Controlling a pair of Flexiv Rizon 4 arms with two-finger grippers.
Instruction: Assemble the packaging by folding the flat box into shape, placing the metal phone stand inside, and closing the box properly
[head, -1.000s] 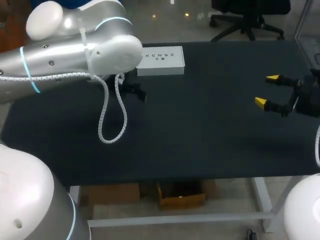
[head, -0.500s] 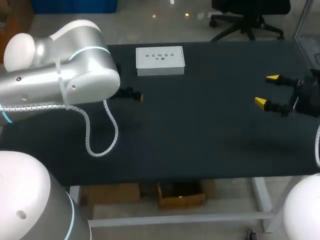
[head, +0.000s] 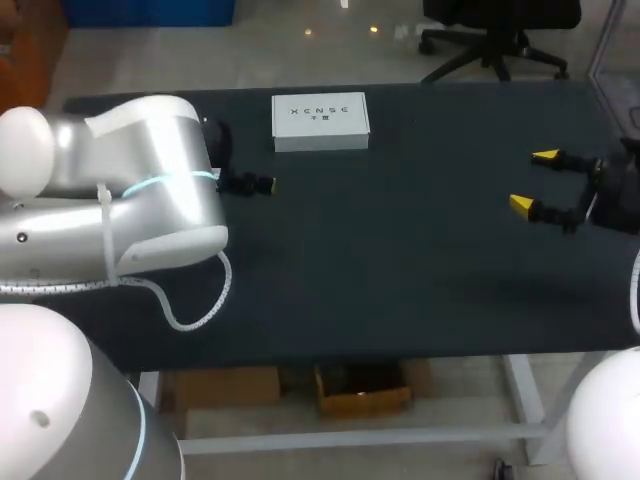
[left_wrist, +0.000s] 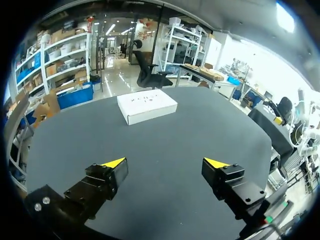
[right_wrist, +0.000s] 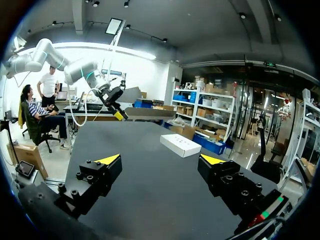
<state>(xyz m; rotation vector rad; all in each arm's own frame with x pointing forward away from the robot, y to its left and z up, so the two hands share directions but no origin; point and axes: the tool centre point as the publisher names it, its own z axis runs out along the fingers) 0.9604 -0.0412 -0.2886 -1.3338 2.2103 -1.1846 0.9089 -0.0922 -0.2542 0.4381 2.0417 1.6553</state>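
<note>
A white box, folded into shape with its lid down, lies at the back of the black table. My left gripper pokes out from under my left arm, just in front of and left of the box. In the left wrist view the box lies well ahead of the open left gripper, which holds nothing. My right gripper hovers open and empty at the table's right side. Its wrist view has the box far ahead of the right gripper. No metal phone stand shows.
My left arm's large white elbow hangs over the table's left part. From the right wrist view the left gripper hovers across the table. The table's front edge runs on the near side of both grippers.
My left arm has drawn back to the left and toward the near side, its gripper sliding left, away from the box. The right arm and the box have not moved.
</note>
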